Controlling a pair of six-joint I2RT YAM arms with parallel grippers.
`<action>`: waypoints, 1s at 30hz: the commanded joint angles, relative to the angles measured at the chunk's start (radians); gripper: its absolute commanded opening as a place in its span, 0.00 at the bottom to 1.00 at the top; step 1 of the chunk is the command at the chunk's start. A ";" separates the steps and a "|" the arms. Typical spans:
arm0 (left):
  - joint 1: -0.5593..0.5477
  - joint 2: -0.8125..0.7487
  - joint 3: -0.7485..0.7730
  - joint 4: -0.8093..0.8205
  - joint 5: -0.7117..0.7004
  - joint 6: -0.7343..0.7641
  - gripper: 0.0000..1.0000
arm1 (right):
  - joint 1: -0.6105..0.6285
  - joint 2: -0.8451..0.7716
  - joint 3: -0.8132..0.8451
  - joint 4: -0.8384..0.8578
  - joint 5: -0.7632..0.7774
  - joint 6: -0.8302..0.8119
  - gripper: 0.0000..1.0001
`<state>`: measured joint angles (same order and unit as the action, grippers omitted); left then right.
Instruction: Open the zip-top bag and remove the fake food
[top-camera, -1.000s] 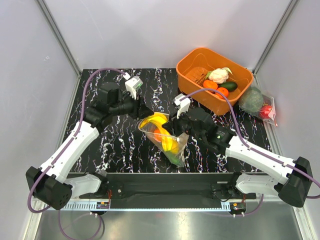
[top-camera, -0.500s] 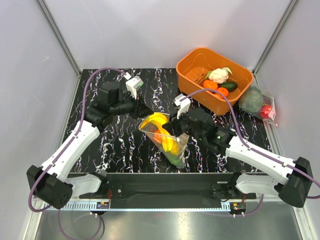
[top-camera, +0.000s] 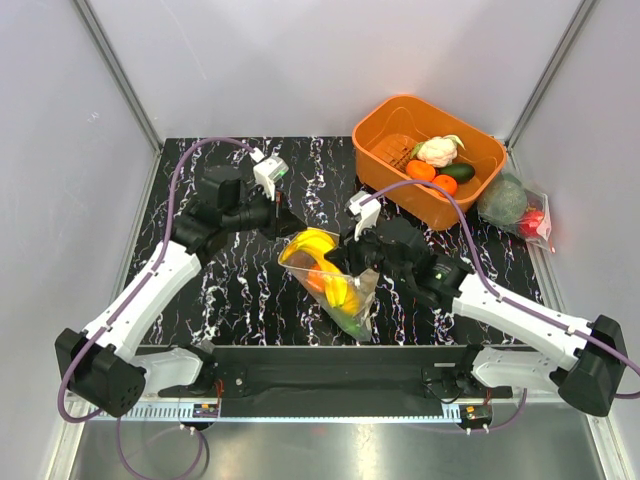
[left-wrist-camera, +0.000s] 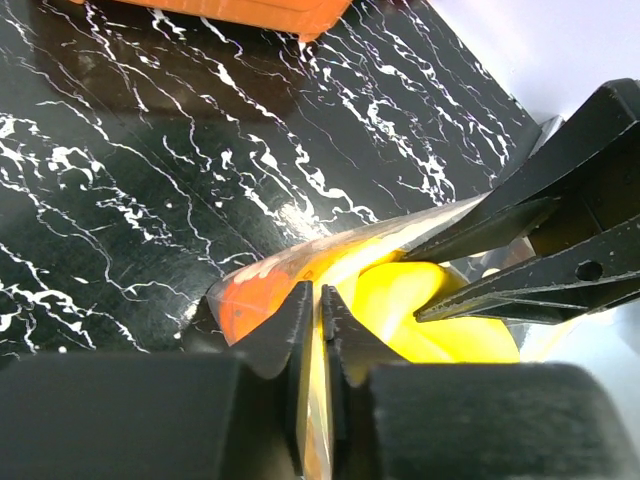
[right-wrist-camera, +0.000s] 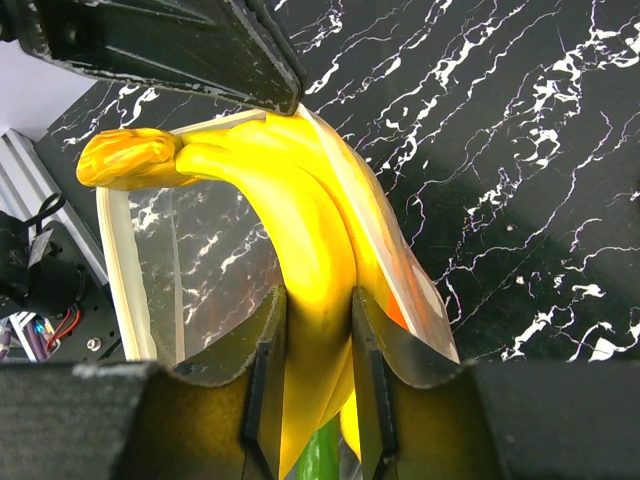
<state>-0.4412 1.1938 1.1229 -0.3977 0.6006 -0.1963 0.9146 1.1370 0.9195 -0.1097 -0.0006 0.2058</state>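
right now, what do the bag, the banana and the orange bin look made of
zip-top bag: thin clear plastic film, see-through and glinting.
banana: probably hard plastic, glossy highlights.
orange bin: likely moulded plastic, smooth, uniform colour.

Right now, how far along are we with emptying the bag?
Done: the zip-top bag mouth is open. In hand: the left gripper pinches its rim; the right gripper clamps the yellow banana at the mouth. Left: pull it out, then the orange fruit and green vegetable.

The zip-top bag (top-camera: 352, 300) is clear glossy film; the fake food (right-wrist-camera: 290, 200) is shiny plastic.
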 joint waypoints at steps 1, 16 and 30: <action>0.009 0.013 -0.009 0.042 -0.028 0.018 0.07 | 0.009 -0.065 0.009 0.100 -0.065 -0.006 0.00; 0.012 0.033 -0.041 0.037 -0.062 0.047 0.00 | 0.007 -0.200 -0.042 0.085 0.142 0.001 0.00; 0.012 -0.039 -0.083 0.062 -0.103 -0.029 0.07 | 0.007 -0.226 -0.111 0.194 0.204 0.036 0.00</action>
<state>-0.4316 1.2350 1.0634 -0.3698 0.5655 -0.1867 0.9146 0.9058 0.8188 -0.0158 0.1436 0.2180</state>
